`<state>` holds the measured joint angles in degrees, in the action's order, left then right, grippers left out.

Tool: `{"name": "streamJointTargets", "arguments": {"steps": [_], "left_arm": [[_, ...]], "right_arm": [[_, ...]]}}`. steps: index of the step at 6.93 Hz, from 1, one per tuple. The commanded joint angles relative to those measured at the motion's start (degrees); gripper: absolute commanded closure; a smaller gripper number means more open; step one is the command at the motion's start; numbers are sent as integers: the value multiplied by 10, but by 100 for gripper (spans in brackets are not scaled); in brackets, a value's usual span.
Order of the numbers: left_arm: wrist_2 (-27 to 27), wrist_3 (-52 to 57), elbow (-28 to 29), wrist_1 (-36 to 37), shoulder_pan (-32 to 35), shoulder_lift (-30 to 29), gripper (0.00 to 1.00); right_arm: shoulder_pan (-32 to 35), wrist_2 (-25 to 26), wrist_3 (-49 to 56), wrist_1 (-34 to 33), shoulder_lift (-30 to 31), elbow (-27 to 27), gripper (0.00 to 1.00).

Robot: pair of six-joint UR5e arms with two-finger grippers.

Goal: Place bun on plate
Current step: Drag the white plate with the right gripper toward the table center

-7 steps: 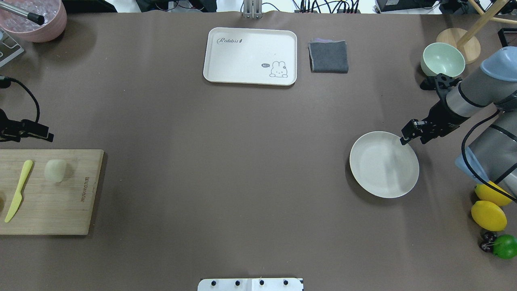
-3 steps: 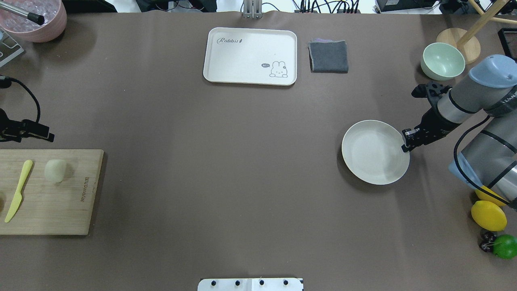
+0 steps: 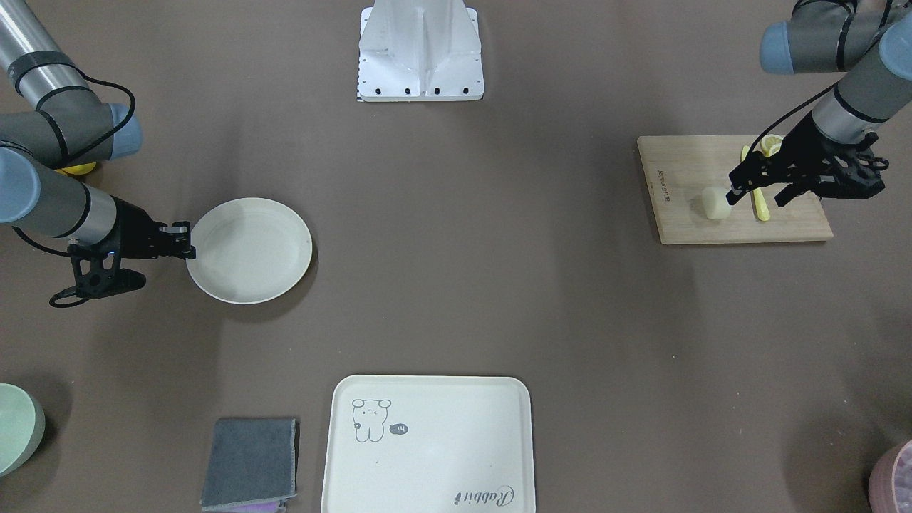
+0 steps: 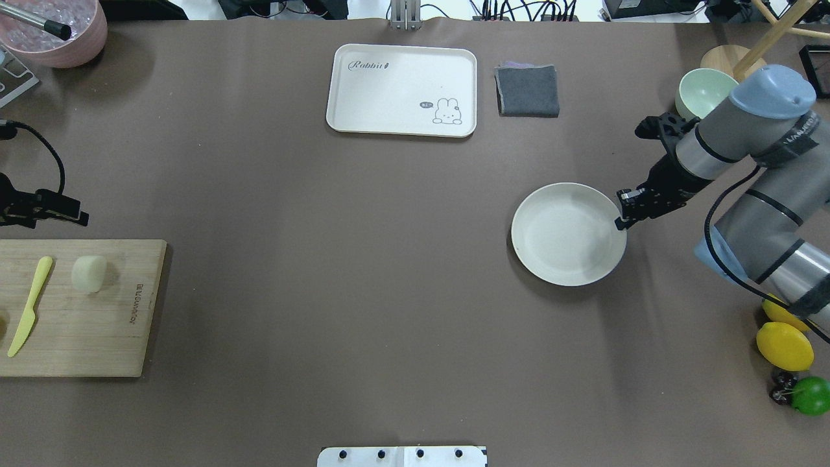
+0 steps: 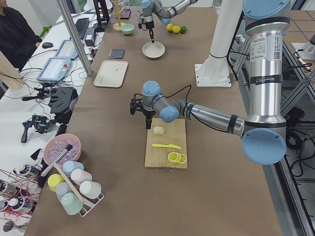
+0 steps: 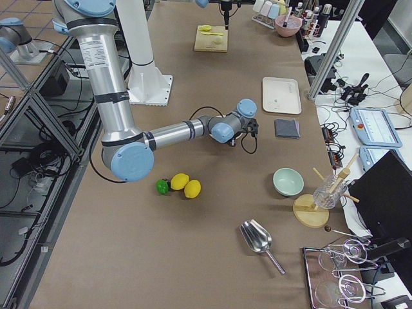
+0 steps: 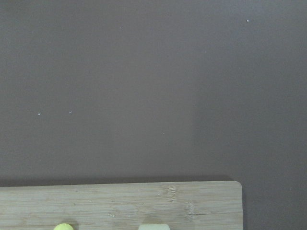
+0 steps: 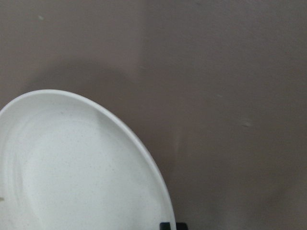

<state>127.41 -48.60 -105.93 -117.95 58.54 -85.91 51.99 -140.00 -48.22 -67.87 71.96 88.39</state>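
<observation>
The bun (image 4: 89, 272) (image 3: 715, 203) stands on the wooden cutting board (image 4: 97, 324) at the table's left end. My left gripper (image 3: 755, 198) hovers above the board's far edge close to the bun, and its jaws look open and empty. In the left wrist view only the top of the bun (image 7: 153, 226) peeks in at the bottom edge. The cream plate (image 4: 569, 233) (image 3: 249, 240) lies on the brown mat right of centre. My right gripper (image 4: 622, 219) (image 3: 187, 249) is shut on the plate's right rim (image 8: 144, 143).
A yellow knife (image 4: 29, 305) and lemon slices (image 5: 175, 158) share the board. The rabbit tray (image 4: 402, 91) and a grey cloth (image 4: 527, 91) lie at the far edge. A green bowl (image 4: 703, 97), lemons (image 4: 784, 346) and a lime (image 4: 810, 395) sit near the right arm.
My right gripper has dragged the plate leftward and a little farther from the robot, toward the table's middle. The left arm and the bun have stayed put.
</observation>
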Motion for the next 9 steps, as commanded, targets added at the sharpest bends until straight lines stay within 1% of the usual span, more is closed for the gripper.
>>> {"name": "streamJointTargets", "arguments": {"steps": [1,3,5,6,7,8,9], "left_arm": [[0,-1,0,0,0,0,2],[1,-1,-2,-1,0,0,2],[0,-2,0,-1,0,-8,2],[-1,-7,0,0,-3,-10,2],[-4,-27,2,-1,-23,-15,2],[-5,-39,2,-1,-34,-10,2],[-13,-40,3,-1,-50,-5,2]], "right_arm": [[-56,16,-139,2,-102,-25,100],[-122,60,-226,3,-173,-38,100],[-166,92,-238,3,-197,-46,100],[-173,95,-239,3,-201,-53,100],[-179,108,-242,3,-202,-55,100],[-180,111,-257,4,-202,-52,3],[-175,118,-277,4,-206,-47,0]]}}
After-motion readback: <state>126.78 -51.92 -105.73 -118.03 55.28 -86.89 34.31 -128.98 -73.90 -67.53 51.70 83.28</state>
